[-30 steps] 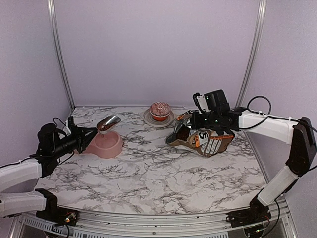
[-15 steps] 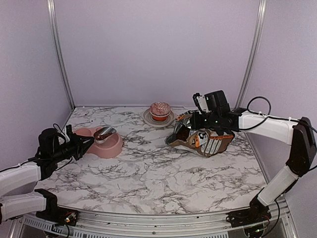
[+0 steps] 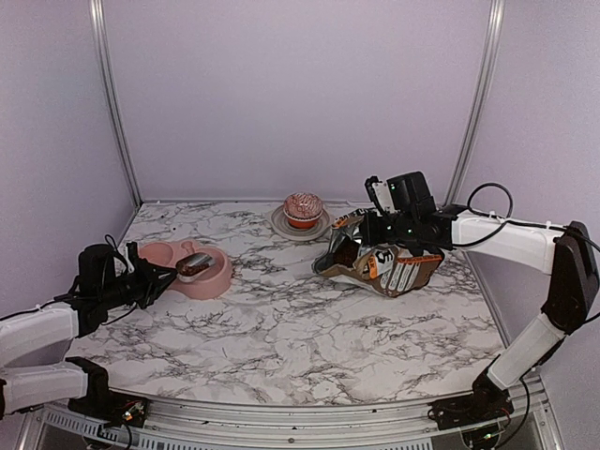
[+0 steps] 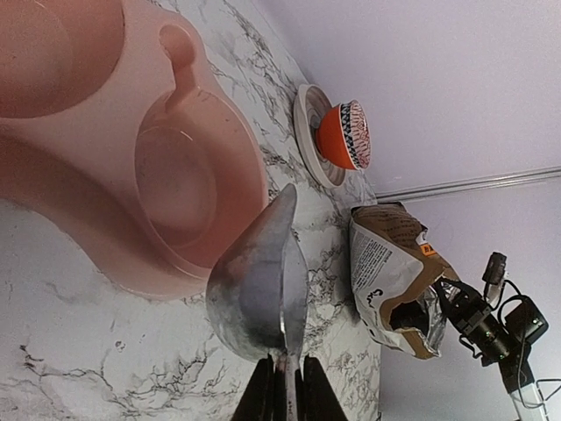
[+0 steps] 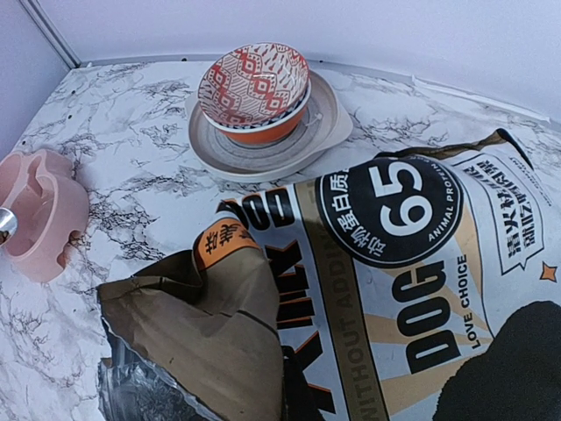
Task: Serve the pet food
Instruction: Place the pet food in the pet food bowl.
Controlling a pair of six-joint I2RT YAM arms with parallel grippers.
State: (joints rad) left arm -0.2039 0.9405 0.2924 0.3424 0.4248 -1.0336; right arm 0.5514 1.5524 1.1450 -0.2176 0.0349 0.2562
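At the left edge of the marbled tabletop [image 3: 309, 328], the left pincer [image 4: 285, 396] is clamped on the thin handle of a steel scoop [image 4: 259, 281], carrying it low over a pink two-well feeder [image 4: 88, 228]. The scoop hangs at the well nearer the middle of the tabletop, its rounded back turned to the wrist camera. From above, a dark patch in its bowl looks to be the pet food [image 3: 193, 271], though the view is too small to be sure. The well beneath appears bare in the wrist view, so none seems to have been served yet. Well apart on the right, the right pincer [image 3: 370, 230] grips the upper rim of a brown-and-white printed dog-food bag [image 5: 386, 263]. The bag lies tilted with its foil-lined mouth open toward the feeder. Just behind the bag, an orange patterned bowl [image 5: 254, 88] rests on a pale saucer [image 5: 324, 132] near the back wall. The step in hand, by this reading, is the delivery of a scoopful to the feeder. The next move calls for a roll of the left wrist to tip the load into the well. The scoop's lip should stay inside the rim so that pellets do not scatter across the marble. The right arm need only keep the bag steady.
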